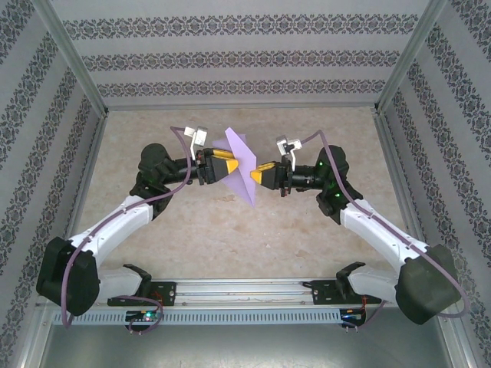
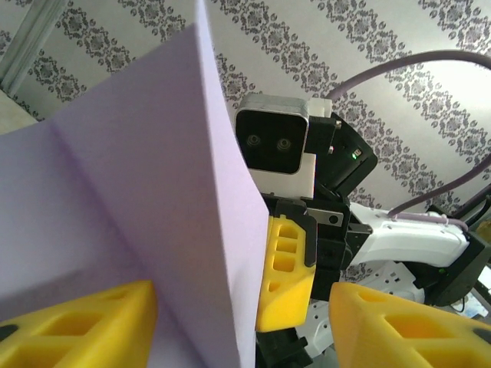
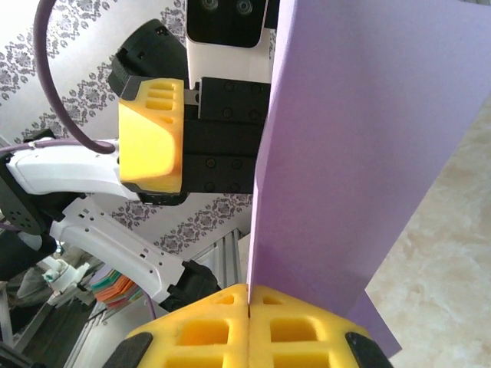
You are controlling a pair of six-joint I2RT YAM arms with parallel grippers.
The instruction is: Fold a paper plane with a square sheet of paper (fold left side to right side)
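The square sheet of paper [image 1: 242, 162], lavender and creased, is held upright in the air above the middle of the table. My right gripper [image 1: 258, 172] [image 3: 248, 290] is shut on its lower edge, and the paper [image 3: 360, 146] rises straight from the pinched fingers. My left gripper [image 1: 232, 165] [image 2: 242, 307] faces it from the left, open, with its yellow fingers [image 2: 84, 326] on either side of the sheet [image 2: 130, 199]. The paper lies close to the left-hand finger, and I cannot tell if they touch. A paper plane is out of view.
Below the arms is the beige marbled table [image 1: 230, 238]. Patterned walls and metal posts [image 1: 399, 73] close it in on three sides. A metal rail [image 1: 245, 290] with both arm bases runs along the near edge.
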